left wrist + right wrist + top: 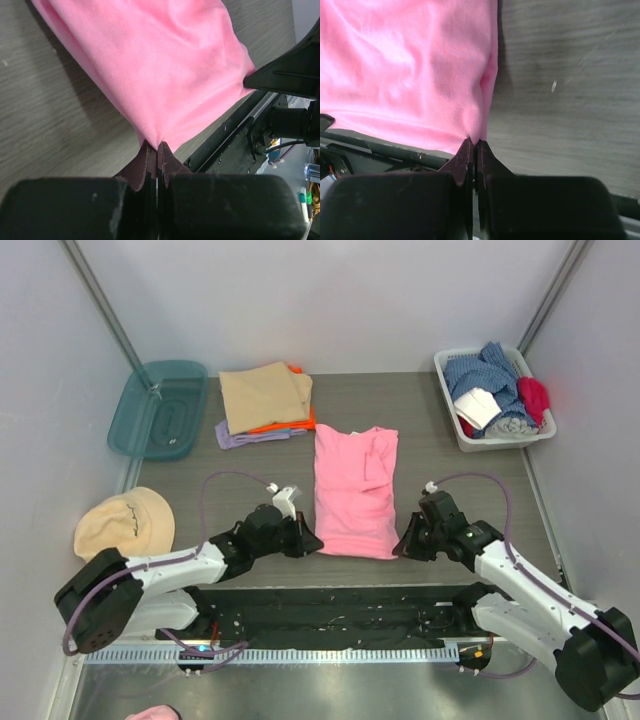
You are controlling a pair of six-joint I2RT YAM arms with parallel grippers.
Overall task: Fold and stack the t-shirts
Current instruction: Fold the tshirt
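Dark fingertips of the left gripper fill the near foreground of the left wrist view, pressed together on the near left corner of the pink t-shirt, whose cloth puckers to a point where the tips pinch it. On the other side the right gripper is likewise clamped on the near right corner of the same shirt, its tips meeting with only the pink fabric between them. From above, the pink t-shirt lies as a long strip in the middle of the grey table, running from near to far, with its near hem close to the table's near edge and stretched between the two claws. Farther off, at the far left, a folded stack rests on the table: a tan t-shirt on top, an orange t-shirt showing beneath it, and a lilac t-shirt at the bottom. Left of that stack sits a teal plastic bin, and nearer, at the left edge, a round tan cap. At the far right a white basket holds a heap of blue, white and red cloth
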